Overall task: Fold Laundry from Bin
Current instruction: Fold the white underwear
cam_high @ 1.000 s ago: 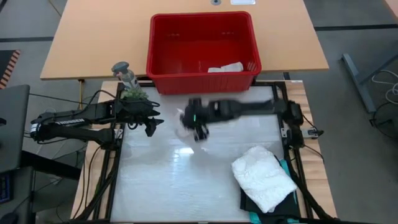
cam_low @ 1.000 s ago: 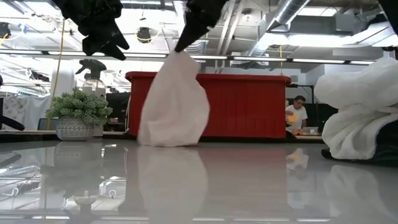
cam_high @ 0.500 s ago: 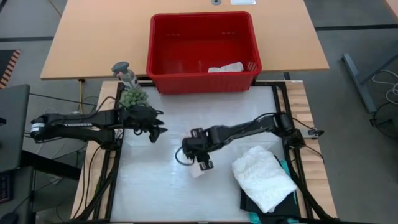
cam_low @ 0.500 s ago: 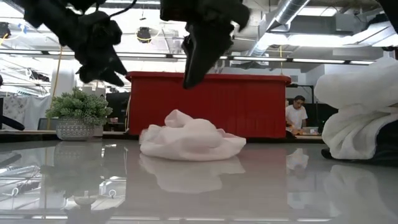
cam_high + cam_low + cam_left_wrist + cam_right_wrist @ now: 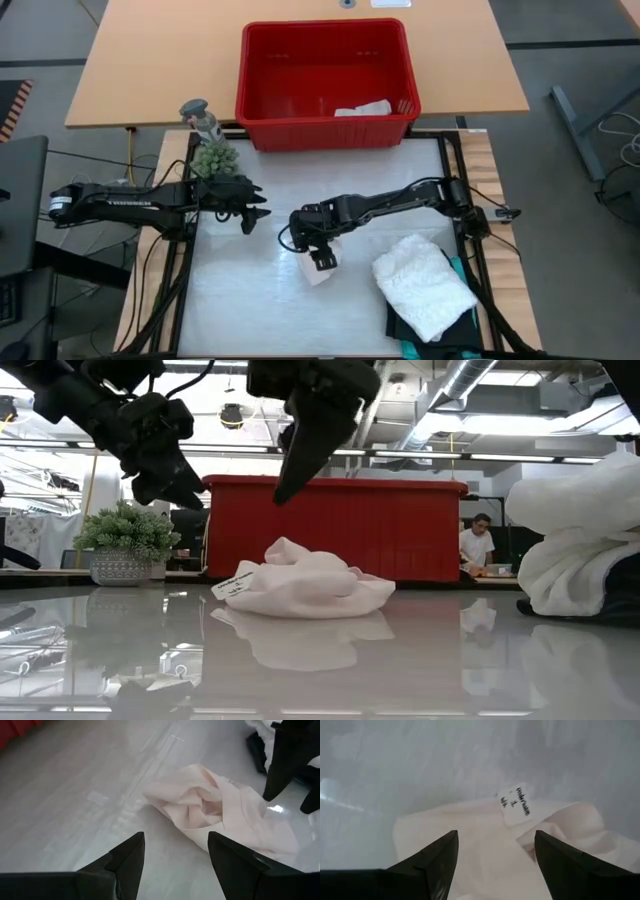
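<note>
two grippers in view. left gripper (image 5: 252, 212) at the table's left side, fingers apart, holding nothing. right gripper (image 5: 318, 255) above the table's middle, fingers apart, hovering over one small white cloth (image 5: 305, 589). cloth crumpled on the table (image 5: 250, 300), released and no longer hanging from the right gripper as a second ago. one tag (image 5: 515, 805) on the cloth; writing not clearly readable. one red bin (image 5: 325, 125) at the far edge, one white piece (image 5: 362, 108) inside. one folded white towel (image 5: 424, 285) near right, on dark and teal garments.
</note>
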Available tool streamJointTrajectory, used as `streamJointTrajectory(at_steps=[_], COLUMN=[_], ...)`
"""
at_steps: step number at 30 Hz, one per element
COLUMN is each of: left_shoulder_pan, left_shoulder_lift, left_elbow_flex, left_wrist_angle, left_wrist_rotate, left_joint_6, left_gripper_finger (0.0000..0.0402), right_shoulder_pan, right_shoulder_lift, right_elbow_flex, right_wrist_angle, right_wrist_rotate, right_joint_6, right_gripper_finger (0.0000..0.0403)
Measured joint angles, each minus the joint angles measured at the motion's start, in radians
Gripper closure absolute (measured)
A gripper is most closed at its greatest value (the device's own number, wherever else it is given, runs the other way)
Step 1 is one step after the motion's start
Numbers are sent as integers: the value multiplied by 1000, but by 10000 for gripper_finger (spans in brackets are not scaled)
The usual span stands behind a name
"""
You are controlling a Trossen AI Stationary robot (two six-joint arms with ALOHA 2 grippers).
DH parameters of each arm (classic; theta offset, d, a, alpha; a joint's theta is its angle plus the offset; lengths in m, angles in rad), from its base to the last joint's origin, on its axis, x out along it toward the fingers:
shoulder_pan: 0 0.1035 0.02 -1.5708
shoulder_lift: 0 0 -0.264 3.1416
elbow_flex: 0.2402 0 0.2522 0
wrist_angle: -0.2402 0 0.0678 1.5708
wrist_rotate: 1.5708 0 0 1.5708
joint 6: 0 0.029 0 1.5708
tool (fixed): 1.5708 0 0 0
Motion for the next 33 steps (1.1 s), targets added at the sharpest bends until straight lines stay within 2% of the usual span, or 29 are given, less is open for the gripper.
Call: streamJointTrajectory(at_steps=[3, 13, 20, 22, 24, 28, 29, 33], left_shoulder_pan=[0, 0, 0, 0, 0, 0, 0, 0], left_shoulder_lift=[0, 0, 0, 0, 0, 0, 0, 0], left_elbow_flex=[0, 0, 0, 0, 0, 0, 0, 0], left_wrist_angle=[-5, -30, -28, -22, -22, -13, -8, 2], left_wrist_rotate=[1, 6, 8, 8, 8, -1, -1, -4], left_joint_6=[-24, -42, -41, -41, -45, -47, -47, -47], left_gripper_finger=[195, 195, 195, 195, 195, 195, 195, 195], right_shoulder_pan=[-4, 46, 54, 52, 51, 48, 46, 36], right_shoulder_lift=[16, 116, 168, 170, 168, 165, 165, 165], right_elbow_flex=[0, 0, 0, -1, 1, 1, 2, 76], right_wrist_angle=[29, 37, 33, 28, 43, 39, 38, -3], right_wrist_rotate=[-7, -29, 93, 98, 115, 108, 103, 110], right_joint_6=[30, 317, 493, 523, 551, 575, 575, 555], right_gripper_finger=[118, 117, 126, 150, 196, 349, 373, 385])
